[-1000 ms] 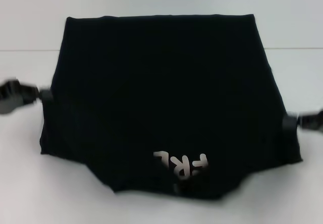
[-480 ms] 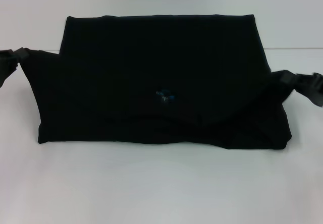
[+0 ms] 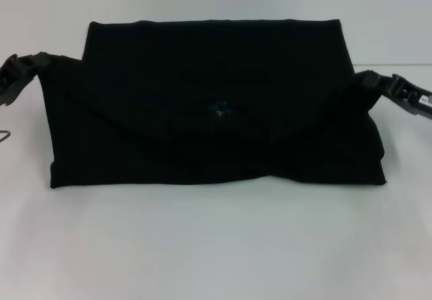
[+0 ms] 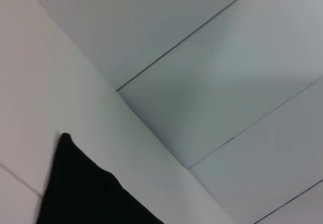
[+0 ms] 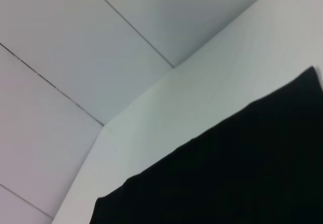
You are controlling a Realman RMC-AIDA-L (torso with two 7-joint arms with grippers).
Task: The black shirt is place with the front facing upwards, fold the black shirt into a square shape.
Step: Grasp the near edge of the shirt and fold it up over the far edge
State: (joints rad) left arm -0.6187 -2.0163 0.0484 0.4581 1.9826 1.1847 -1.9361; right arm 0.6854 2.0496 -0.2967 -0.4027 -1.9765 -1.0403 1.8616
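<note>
Black shirt [image 3: 216, 104] lettering hidden, folded under

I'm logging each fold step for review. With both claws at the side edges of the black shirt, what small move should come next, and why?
Probably carry the held layer a little farther toward the far hem, then lower it. The left claw and right claw sit at the side edges of the soft black fabric shirt, whose folded-over layer stops short of the far edge and still slopes and creases over the white table.
</note>
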